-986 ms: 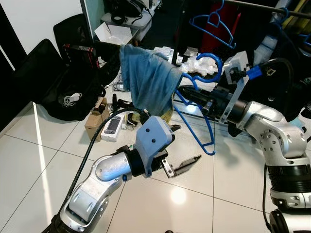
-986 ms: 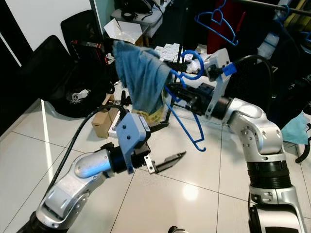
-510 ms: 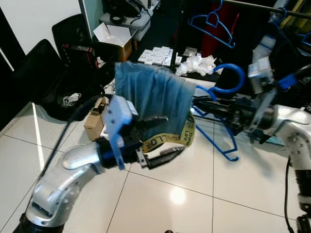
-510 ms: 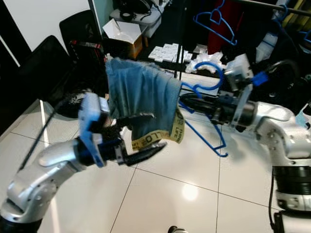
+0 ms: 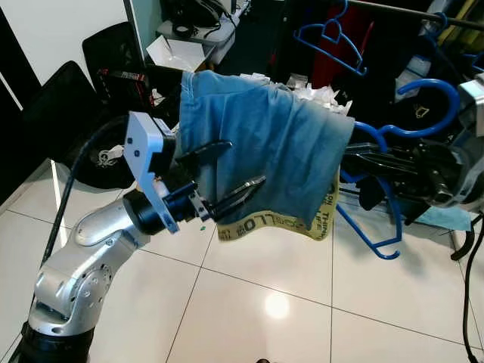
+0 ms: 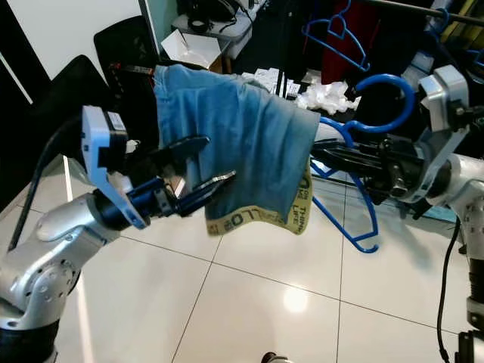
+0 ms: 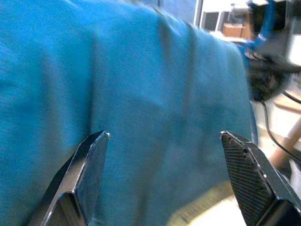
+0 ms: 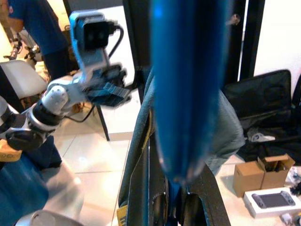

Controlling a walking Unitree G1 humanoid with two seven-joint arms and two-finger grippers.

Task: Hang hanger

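Note:
A blue plastic hanger (image 5: 382, 227) carries a blue-green garment (image 5: 265, 151) with a yellow printed band along its lower edge. My right gripper (image 5: 355, 157) is shut on the hanger, just right of the cloth, with the hook (image 5: 427, 85) curling up above the fingers. In the right wrist view the hanger's blue bar (image 8: 188, 84) runs close along the fingers. My left gripper (image 5: 246, 160) is open against the front of the garment, one finger high and one low. The left wrist view has the cloth (image 7: 155, 94) right behind the spread fingers (image 7: 89, 174).
A dark clothes rail (image 5: 412, 9) runs across the top right with another blue hanger (image 5: 329, 32) on it. Black bags (image 5: 83, 128), cardboard boxes (image 5: 178, 53) and small clutter lie on the white tile floor at back left. Bare tiles (image 5: 287, 302) lie in front.
The right gripper has swung the hanger up and to the right, and the garment has spread out wide. The left gripper has risen a little to the garment's front.

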